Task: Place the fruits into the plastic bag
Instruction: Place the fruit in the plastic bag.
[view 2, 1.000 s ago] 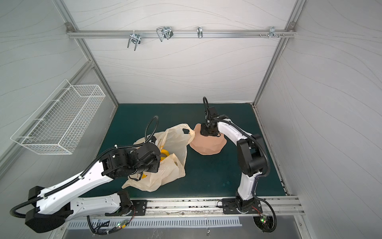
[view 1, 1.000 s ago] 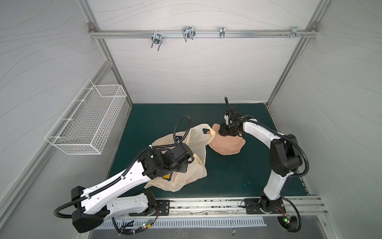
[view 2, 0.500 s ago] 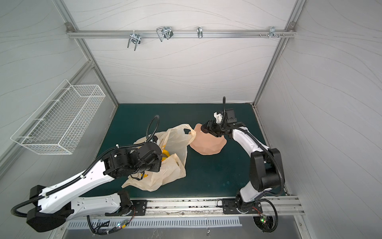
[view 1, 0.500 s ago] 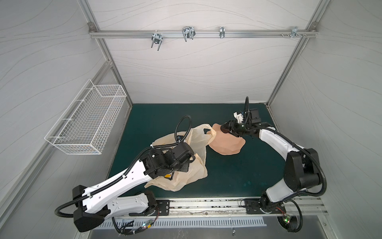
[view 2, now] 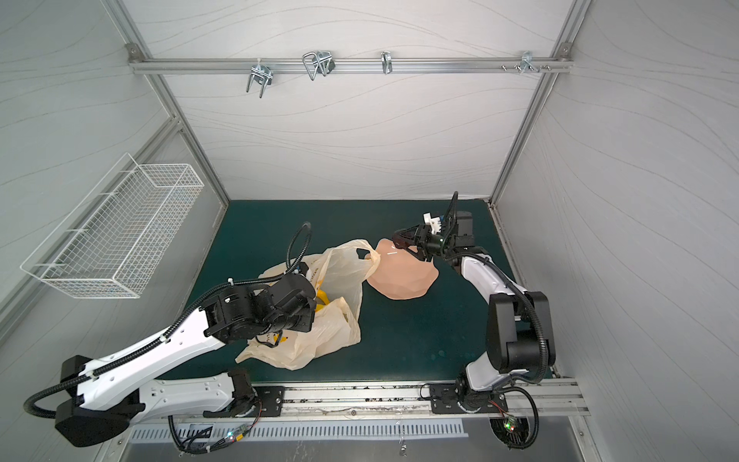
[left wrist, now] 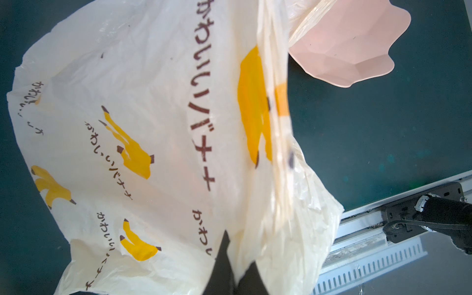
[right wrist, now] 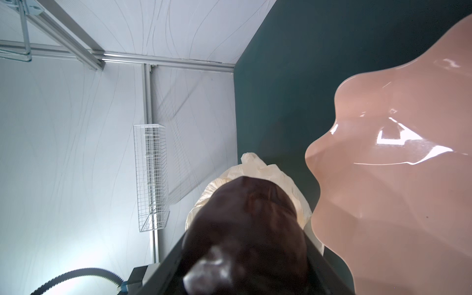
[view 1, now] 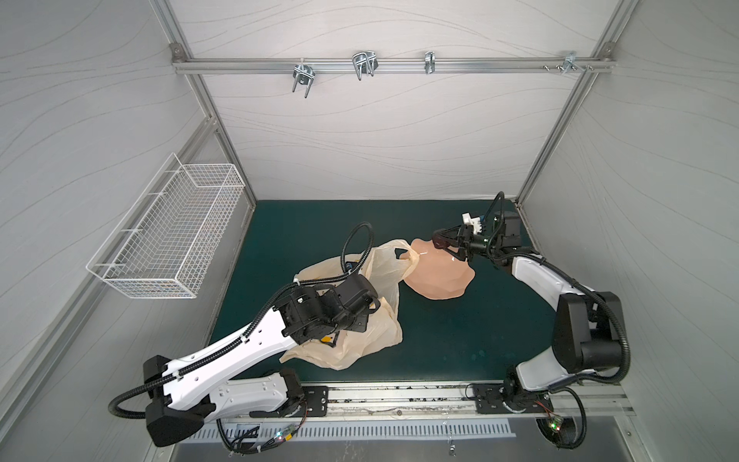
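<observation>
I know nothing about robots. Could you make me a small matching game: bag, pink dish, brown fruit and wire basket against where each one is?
1 plastic bag
2 pink dish
3 dark brown fruit
4 wire basket

A hung on the side wall
B held in the right gripper
C lying ungripped on the green mat
D pinched by the left gripper

Pairs: 1-D, 2-C, 3-B, 4-A

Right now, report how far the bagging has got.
Nearly done, apparently: the dish shows bare, so the rest is probably bagged, though the bag's contents are not clear to see. In hand: the left gripper pinches the bag's edge, and the right gripper holds the brown fruit over the dish's rim. Left: carry that fruit over the bag mouth and release it.
</observation>
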Controlling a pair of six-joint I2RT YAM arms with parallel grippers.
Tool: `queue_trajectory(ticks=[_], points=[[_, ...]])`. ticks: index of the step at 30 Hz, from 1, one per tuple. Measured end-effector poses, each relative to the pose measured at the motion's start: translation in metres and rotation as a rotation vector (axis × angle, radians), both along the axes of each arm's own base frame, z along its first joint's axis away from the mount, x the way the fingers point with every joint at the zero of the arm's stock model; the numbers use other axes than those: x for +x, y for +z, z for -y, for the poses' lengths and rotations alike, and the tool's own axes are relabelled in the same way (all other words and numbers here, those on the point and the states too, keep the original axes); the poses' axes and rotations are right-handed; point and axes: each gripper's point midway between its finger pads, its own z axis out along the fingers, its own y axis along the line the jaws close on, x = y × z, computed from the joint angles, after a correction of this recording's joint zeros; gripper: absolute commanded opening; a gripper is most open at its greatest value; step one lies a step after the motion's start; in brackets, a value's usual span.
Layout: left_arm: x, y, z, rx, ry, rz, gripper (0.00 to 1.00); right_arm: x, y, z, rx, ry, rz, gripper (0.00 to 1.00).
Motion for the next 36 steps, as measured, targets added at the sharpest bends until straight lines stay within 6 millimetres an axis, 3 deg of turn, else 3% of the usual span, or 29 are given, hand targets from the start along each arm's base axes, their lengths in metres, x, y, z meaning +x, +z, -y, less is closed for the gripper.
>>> queue_trajectory(ticks=[7,13,18,23,28,36], points=[[0.0,-0.001,0.001,0.005,-0.001,-0.003,0.0,-0.016,0.005,-0.002,0.051,0.039,-0.01,0.43],[0.001,-0.002,0.001,0.006,-0.003,-0.002,0.0,-0.051,-0.001,0.0,0.068,0.054,-0.033,0.43],[0.002,-0.002,0.003,0.009,-0.009,-0.001,0.0,-0.089,-0.018,-0.01,0.066,0.092,-0.076,0.43],[0.002,-0.003,0.003,0.014,-0.013,-0.002,0.0,-0.122,-0.038,-0.029,0.05,0.155,-0.132,0.43],[0.002,-0.003,0.003,0.015,-0.015,-0.001,0.0,-0.131,-0.046,-0.051,0.032,0.205,-0.151,0.43],[0.001,-0.001,0.003,0.008,-0.017,0.003,0.0,-0.147,-0.059,-0.128,-0.005,0.356,-0.157,0.43]])
